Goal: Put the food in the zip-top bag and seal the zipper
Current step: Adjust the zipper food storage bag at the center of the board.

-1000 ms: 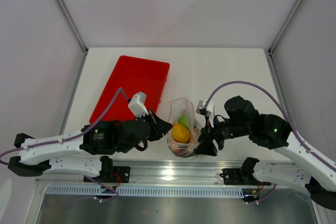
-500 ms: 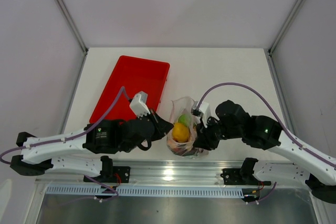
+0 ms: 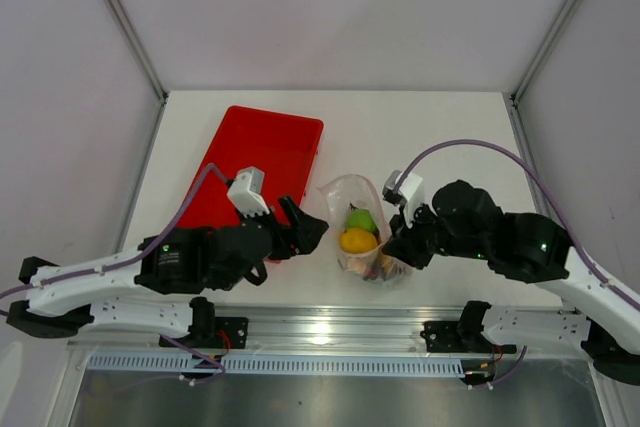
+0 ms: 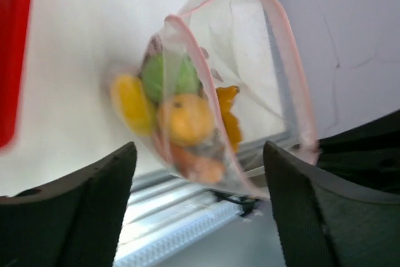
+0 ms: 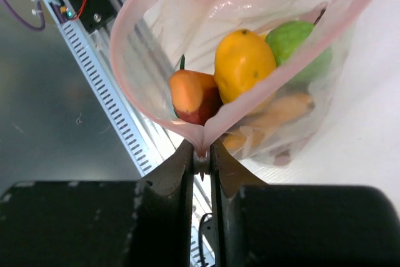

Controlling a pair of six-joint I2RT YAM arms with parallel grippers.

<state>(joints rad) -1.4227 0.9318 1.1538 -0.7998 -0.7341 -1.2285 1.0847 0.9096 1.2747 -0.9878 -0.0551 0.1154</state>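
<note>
On white table [image 3: 440, 127], zip-top bag [image 3: 362, 235] in pinch of right end effector [image 5: 201, 154]; left end effector [image 3: 305, 220] spread.

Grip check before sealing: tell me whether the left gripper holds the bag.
No; the left gripper is open, apart from the zip-top bag.

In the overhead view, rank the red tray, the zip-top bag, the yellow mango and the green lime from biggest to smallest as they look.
1. red tray
2. zip-top bag
3. yellow mango and green lime: these look about alike, and each is partly hidden inside the bag, so I won't rank them.
</note>
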